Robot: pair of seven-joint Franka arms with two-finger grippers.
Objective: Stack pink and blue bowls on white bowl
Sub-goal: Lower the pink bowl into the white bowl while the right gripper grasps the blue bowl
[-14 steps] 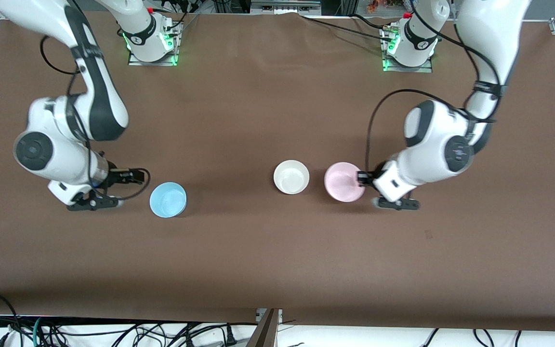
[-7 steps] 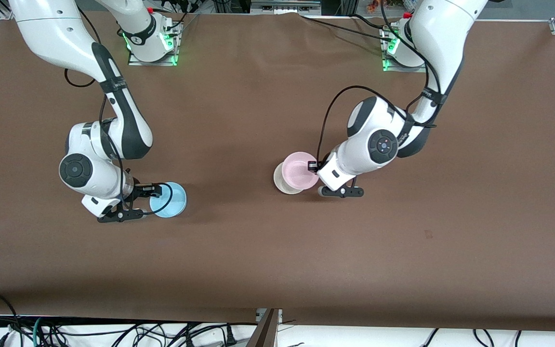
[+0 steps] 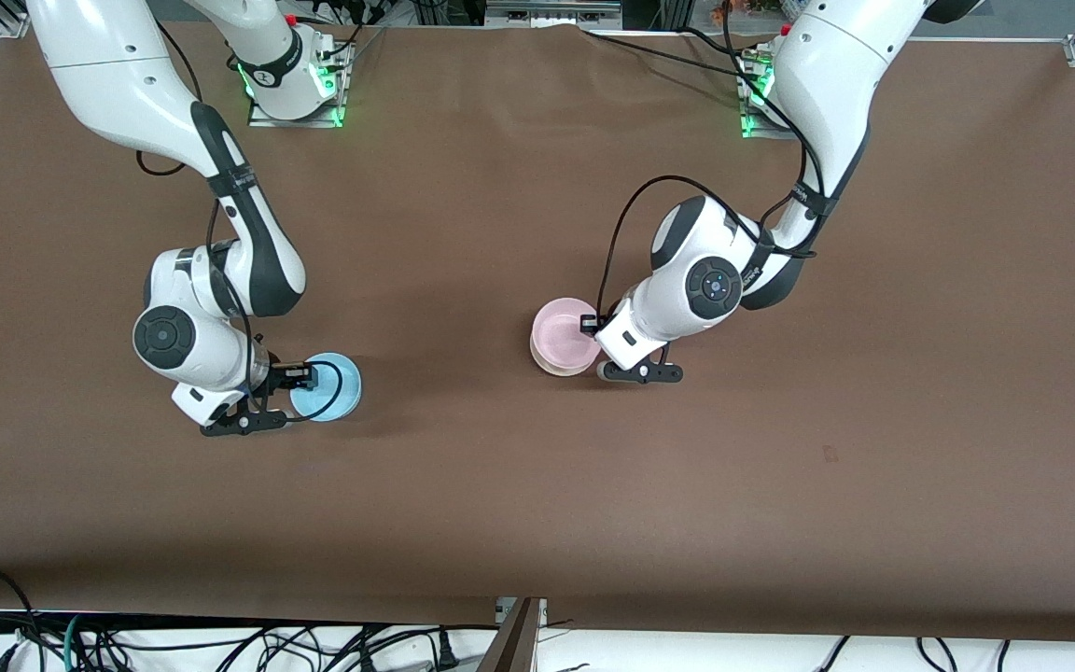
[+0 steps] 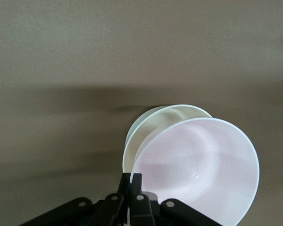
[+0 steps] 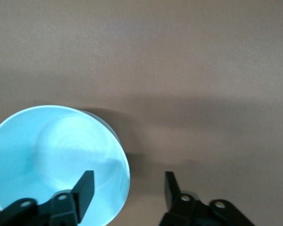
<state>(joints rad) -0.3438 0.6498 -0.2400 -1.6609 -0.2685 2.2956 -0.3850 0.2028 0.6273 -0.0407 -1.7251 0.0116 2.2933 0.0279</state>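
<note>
Pink bowl (image 3: 564, 330): held over the white bowl (image 4: 153, 123), seemingly not seated yet.
Left gripper (image 4: 132, 188): pinching the pink rim.
Blue bowl (image 3: 327, 386): on the table, toward the right arm's end.
Right gripper (image 5: 127, 188): spread astride the blue rim, not gripping.
Left: both stackings.

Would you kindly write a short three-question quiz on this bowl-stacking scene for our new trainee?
1. True or false: the pink bowl sits tilted over the white bowl, its rim pinched by the left gripper.
2. Multiple choice: the right gripper is A) shut on the blue bowl, B) open, its fingers straddling that bowl's rim, C) over bare table.
3. Fill in: the bowl nearest the right arm's end of the table is ____.

Key: 1 true; 2 B; 3 blue.
</note>
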